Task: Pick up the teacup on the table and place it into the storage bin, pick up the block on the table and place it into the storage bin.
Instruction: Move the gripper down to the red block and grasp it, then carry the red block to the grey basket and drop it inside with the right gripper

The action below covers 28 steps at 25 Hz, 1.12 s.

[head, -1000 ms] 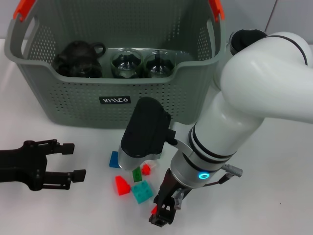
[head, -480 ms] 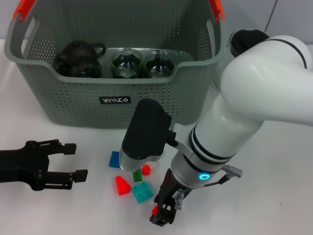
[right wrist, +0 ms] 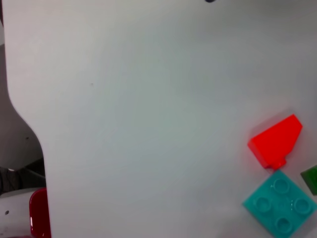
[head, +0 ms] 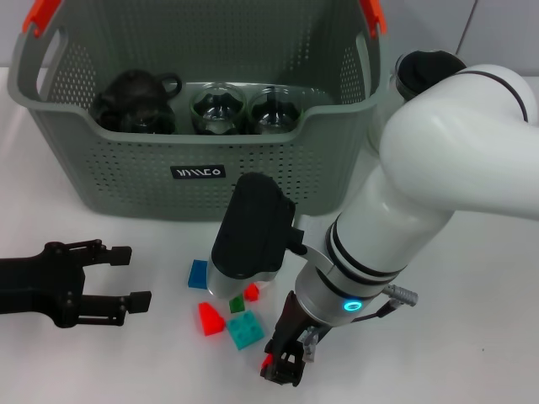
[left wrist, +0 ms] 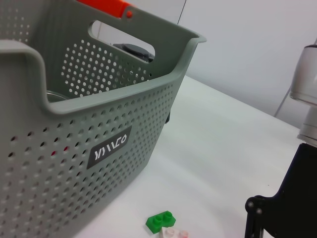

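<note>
The grey storage bin (head: 202, 126) stands at the back of the white table (head: 472, 286) and holds a dark pot-shaped vessel (head: 135, 101) and two glass cups (head: 218, 108). Loose blocks lie in front of it: blue (head: 198, 273), red wedge (head: 210, 319), teal (head: 244, 329), green (head: 237, 304). My right gripper (head: 280, 368) is low near the table's front edge, closing on a small red block (head: 266, 362). My left gripper (head: 114, 275) is open and empty at the left, apart from the blocks. The right wrist view shows the red wedge (right wrist: 275, 140) and the teal block (right wrist: 280, 207).
A clear glass pitcher with a black lid (head: 428, 69) stands behind the right arm, beside the bin. The left wrist view shows the bin's wall (left wrist: 99, 99), a green block (left wrist: 161, 221) and the table's bare right side (left wrist: 223, 148). The table's front edge (right wrist: 29, 134) is close to the right gripper.
The right arm's wrist has barely moved. The left arm and the loose blocks have not moved.
</note>
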### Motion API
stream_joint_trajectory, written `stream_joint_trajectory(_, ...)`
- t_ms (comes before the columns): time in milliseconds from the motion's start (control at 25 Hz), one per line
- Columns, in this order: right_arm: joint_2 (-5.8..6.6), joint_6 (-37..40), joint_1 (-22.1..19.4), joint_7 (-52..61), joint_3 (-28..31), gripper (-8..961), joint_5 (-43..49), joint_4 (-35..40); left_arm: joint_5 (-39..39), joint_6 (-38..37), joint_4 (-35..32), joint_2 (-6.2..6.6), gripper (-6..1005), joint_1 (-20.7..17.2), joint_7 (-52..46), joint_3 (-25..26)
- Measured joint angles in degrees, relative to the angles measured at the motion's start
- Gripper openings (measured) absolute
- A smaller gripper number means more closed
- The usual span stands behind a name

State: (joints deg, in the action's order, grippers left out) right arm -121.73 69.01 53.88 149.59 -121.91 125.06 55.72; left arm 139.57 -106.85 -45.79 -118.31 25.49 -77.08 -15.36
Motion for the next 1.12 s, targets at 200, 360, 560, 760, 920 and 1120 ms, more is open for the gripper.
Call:
stream_joint_trajectory(200,0.0,-0.1,0.1,0.0,-0.4,295,0.0,0.0,0.0,0.0,0.0,0.01,890,0.0,0.0,0.0)
stream_joint_trajectory(360,0.07,0.1,0.0,0.3,-0.4,204,0.0,0.5,0.0,0.0,0.0,0.02,890,0.0,0.0,0.0)
stream_joint_trajectory(560,0.47,0.3,-0.3,0.6,0.0,204,0.2,2.2,0.0,-0.3,0.0,0.1,891,0.0,0.0,0.0)
stream_joint_trajectory(760,0.91,2.2,-0.6,1.2,1.7,204,1.4,5.4,0.0,-0.6,-0.3,0.17,891,0.0,-0.3,0.0)
stream_joint_trajectory(920,1.26,6.5,-2.0,1.0,8.9,203,4.3,10.7,0.0,-0.7,-0.4,0.2,891,-0.2,-0.4,0.1)
stream_joint_trajectory(1120,1.35,13.9,-2.5,-1.1,22.6,203,6.3,18.6,0.0,-1.0,-0.5,0.19,891,-0.5,-0.2,1.3)
